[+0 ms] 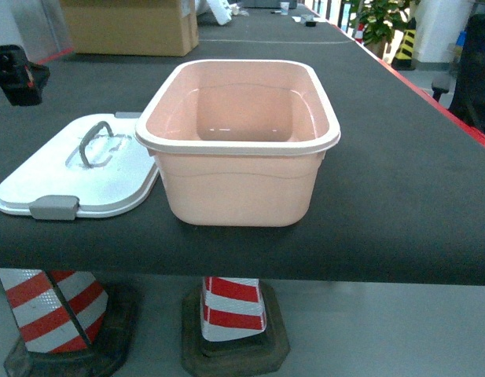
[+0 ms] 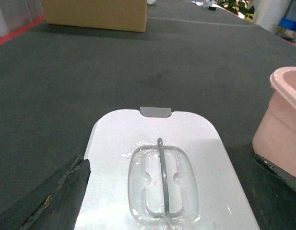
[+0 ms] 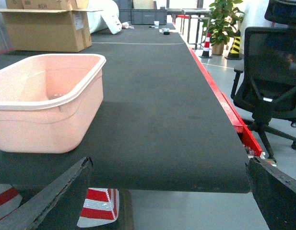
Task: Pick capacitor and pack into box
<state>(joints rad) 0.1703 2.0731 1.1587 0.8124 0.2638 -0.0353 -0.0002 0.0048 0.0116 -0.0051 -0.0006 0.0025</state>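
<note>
The box [image 1: 240, 149] is a pale pink tub with a white rim, standing open and empty on the black table; it also shows in part in the left wrist view [image 2: 282, 129] and the right wrist view [image 3: 44, 103]. Its white lid [image 1: 77, 169] with a grey handle [image 1: 93, 141] lies flat to its left. My left gripper [image 2: 169, 160] hangs open above the lid [image 2: 114, 158], one finger [image 2: 56, 196] on each side, holding nothing. My right gripper [image 3: 169, 163] is open at the table's near edge, right of the box. No capacitor is in view. Only my left gripper shows in the head view.
A brown cardboard carton [image 1: 128, 27] stands at the back of the table [image 1: 399, 173]. My left gripper [image 1: 14, 75] juts in at the far left. Striped cones [image 1: 230, 314] stand under the near edge. An office chair [image 3: 267, 81] is beyond the red right edge.
</note>
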